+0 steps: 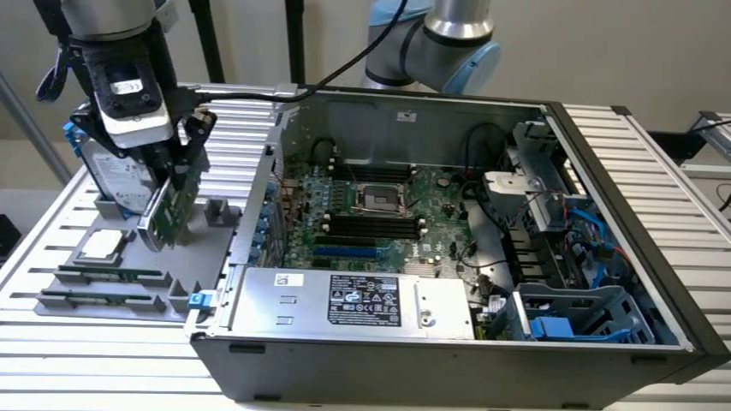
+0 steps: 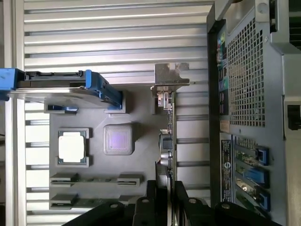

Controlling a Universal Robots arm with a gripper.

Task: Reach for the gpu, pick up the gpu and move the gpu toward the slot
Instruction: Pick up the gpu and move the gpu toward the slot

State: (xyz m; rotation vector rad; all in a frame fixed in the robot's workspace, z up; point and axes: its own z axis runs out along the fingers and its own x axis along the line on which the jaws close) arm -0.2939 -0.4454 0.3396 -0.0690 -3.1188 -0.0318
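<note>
— While you watch the exterior view, where is your gripper (image 1: pixel 168 184)?

— It hangs over the grey holder (image 1: pixel 126 257), which sits on the slatted table (image 1: pixel 115 377) just beside the open case (image 1: pixel 457 223), on the exterior view's left of it.

— Has it got anything?

— Yes. Your fingers (image 2: pixel 150 197) are clamped on the gpu (image 1: pixel 169 205). In the wrist view they pinch the card's (image 2: pixel 168 146) top edge from both sides, with the board seen edge-on and its silver bracket (image 2: pixel 170 75) at the end away from the gripper.

— Where does the gpu stand against the holder?

— Upright and slightly tilted, its lower edge right at the holder. You cannot tell from either view whether it touches the holder or is lifted clear of it.

— What else is on that holder?

— The drive (image 1: pixel 115 175) with blue rails stands on edge just behind the gpu. The cpu (image 1: pixel 101 244) lies flat in its square pocket beside the gpu, on the side away from the case. Two memory sticks (image 1: pixel 109 274) lie in the holder's front rows, farthest from the drive.

— And the case?

— It lies open on its side, motherboard (image 1: pixel 377 214) facing up, power supply (image 1: pixel 354 300) along the near wall. The gpu is outside it, near the case's outer wall.
</note>
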